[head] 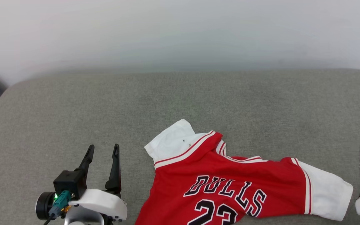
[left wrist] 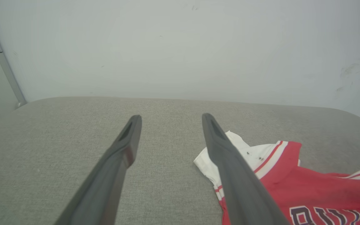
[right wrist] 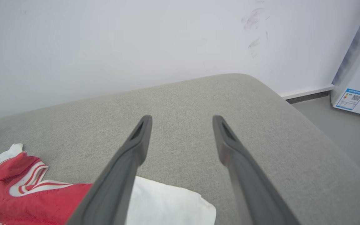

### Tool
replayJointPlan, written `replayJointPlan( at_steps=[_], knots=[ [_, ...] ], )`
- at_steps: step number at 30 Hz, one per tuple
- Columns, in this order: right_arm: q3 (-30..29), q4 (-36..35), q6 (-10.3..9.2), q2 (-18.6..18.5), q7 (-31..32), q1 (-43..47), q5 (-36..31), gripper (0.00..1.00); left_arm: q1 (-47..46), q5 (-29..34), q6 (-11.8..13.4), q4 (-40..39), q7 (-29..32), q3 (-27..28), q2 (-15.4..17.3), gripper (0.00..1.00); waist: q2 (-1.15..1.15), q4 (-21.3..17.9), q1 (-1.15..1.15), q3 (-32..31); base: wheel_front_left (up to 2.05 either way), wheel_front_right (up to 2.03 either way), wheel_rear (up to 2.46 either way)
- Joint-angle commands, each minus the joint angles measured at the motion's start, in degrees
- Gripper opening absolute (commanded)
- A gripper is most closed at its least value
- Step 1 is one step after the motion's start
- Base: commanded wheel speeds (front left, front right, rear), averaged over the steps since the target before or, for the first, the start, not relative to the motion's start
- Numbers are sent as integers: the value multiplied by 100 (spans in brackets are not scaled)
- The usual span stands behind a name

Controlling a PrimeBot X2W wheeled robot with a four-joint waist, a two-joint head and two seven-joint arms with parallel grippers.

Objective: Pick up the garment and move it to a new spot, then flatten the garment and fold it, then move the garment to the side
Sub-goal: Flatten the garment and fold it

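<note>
Head view, rumpled red garment (head: 230,175), white sleeves, black 23, left fingers (head: 115,168) and right fingers (right wrist: 136,150) spread wide

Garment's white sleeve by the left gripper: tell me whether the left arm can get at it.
Probably yes: the left gripper is open, and only bare grey cushion lies between it and the sleeve.

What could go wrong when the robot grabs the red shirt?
1. The garment lies rumpled, not flat, so a pinch might catch only one layer and lift it twisted.
2. The left gripper and the right gripper are both open beside it, not over it. Coming down, they could snag the soft grey cushion instead of the thin cloth.
</note>
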Motion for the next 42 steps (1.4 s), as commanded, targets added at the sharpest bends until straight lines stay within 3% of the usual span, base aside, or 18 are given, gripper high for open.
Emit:
replayJointPlan(
  at_steps=[1, 11, 17, 25, 33, 42],
  knots=[
    [54, -49, -2, 12, -56, 81, -32, 100, 76, -24, 22, -14, 17, 16, 35, 100, 0, -23, 1, -87, 0, 0, 0],
    [1073, -983, -2, 363, -167, 663, -452, 100, 224, -67, 140, -17, 238, 126, 260, 100, 0, -252, 1, -212, 0, 0, 0],
    [1518, -1464, -3, 488, -52, 820, -552, 100, -86, -96, 59, 76, 474, 154, 426, 100, 0, -558, 1, -75, 0, 0, 0],
    [1830, -1800, -2, 528, 9, 486, -460, 100, -1644, -262, -585, 492, 1230, -57, 613, 100, 0, -966, 1, 619, 0, 0, 0],
    [1980, -1659, -2, 542, -212, -13, -293, 100, -3422, -712, -1461, 1131, 2795, -362, 935, 100, 0, -1338, 1, 1391, 0, 0, 0],
    [2148, -1373, -3, 576, -474, -322, -120, 100, -4415, -1384, -1680, 1808, 5155, -1088, 1225, 100, 0, -1623, 1, 1925, 0, 0, 0]
  ],
)
